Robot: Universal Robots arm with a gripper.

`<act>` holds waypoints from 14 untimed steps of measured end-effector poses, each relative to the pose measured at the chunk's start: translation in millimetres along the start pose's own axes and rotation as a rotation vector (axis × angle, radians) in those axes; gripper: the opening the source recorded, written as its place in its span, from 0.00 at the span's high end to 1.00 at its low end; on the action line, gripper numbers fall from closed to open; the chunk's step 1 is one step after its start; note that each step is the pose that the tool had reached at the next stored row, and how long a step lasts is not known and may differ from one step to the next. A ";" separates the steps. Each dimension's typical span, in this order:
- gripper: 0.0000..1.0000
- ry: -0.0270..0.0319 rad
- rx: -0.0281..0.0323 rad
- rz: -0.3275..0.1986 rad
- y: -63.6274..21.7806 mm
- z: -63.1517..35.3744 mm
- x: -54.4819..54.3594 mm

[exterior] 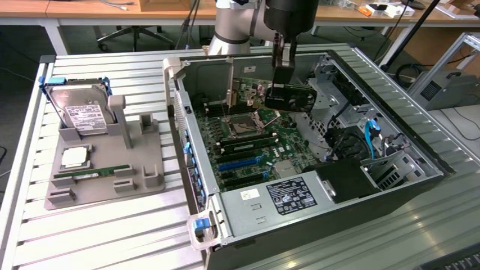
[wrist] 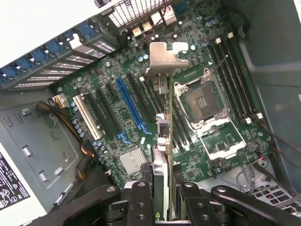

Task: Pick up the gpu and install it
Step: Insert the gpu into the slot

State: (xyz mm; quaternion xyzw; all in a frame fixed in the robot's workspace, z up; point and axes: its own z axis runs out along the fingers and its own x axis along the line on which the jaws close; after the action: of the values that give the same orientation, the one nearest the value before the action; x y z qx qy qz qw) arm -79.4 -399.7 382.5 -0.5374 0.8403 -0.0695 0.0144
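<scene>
1. The arm reaches down into the open computer case [exterior: 197, 225], which lies on its side on the slatted bench [exterior: 112, 236].
2. The pincer [wrist: 162, 188] is pinching the gpu [wrist: 162, 141]; in the wrist view its two black fingers [wrist: 141, 197] press on either face of the card.
3. The gpu hangs edge-on above the motherboard [wrist: 225, 155], lifted clear of it, with its silver end bracket [wrist: 167, 56] pointing toward the rear wall of the case, where the slot covers are.
4. In the exterior view the gpu [exterior: 289, 97] shows as a dark block beneath the pincer [exterior: 285, 76], held over the upper part of the motherboard [exterior: 259, 149], just above the bare processor socket [exterior: 244, 125].
5. Seen from the wrist, the card hovers between that processor socket [wrist: 202, 101] and the long blue expansion slot [wrist: 129, 106]; I cannot tell whether it lines up with any slot.
6. A finned silver heatsink [wrist: 133, 160] sits on the motherboard near the end of the blue slot nearest the pincer.
7. The power supply [exterior: 289, 198], with its printed label, fills the near end of the case.
8. Outside the case, toward the exterior view's left, a grey parts holder [exterior: 112, 163] rests on the bench.
9. On that holder a silver hard drive [exterior: 85, 115] leans upright at the far end, and a slim green memory stick [exterior: 91, 174] stands on its long edge nearer the front.
</scene>
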 end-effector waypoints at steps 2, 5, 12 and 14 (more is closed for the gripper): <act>0.73 0.0003 0.0009 -0.006 0.0 0.0 0.0; 0.73 0.0010 0.0021 -0.014 0.0 0.1 0.0; 0.73 0.0021 0.0052 -0.038 0.0 0.2 0.0; 0.73 0.0024 0.0061 -0.045 0.0 0.3 0.0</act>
State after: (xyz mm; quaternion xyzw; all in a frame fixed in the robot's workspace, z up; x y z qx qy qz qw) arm -79.4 -399.7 382.2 -0.5559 0.8279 -0.0731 0.0135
